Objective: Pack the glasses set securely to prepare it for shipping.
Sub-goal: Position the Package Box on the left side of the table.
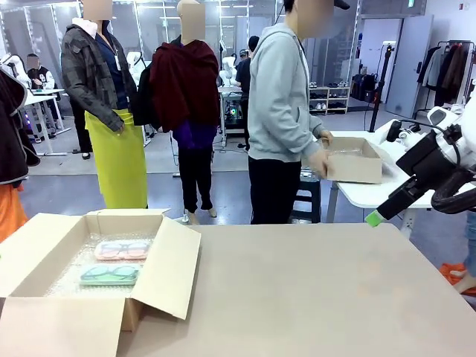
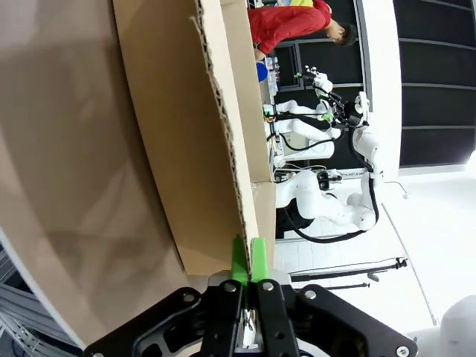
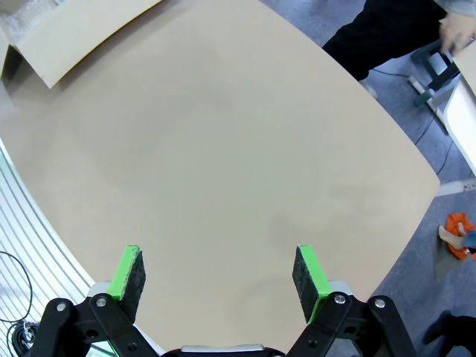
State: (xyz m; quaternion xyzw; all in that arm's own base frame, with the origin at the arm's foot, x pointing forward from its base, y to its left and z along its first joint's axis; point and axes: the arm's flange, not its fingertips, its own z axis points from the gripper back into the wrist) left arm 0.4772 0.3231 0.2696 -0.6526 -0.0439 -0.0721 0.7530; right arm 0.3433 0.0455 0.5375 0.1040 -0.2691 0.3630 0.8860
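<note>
Boxed glasses set (image 1: 117, 261) (front view)

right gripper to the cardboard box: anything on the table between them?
Nothing. In the front view, bare tabletop runs from the open right gripper to the cardboard box holding the pink case and mint-green case.

A beige table (image 1: 320, 290) is filling the foreground. Beyond it, grey floor (image 1: 216, 190) is stretching toward glass partitions (image 1: 149, 30). Right of the table, a white table (image 1: 364, 190) is standing, with a clothes rack (image 1: 450, 63) behind it near a grey door (image 1: 405, 63).
</note>
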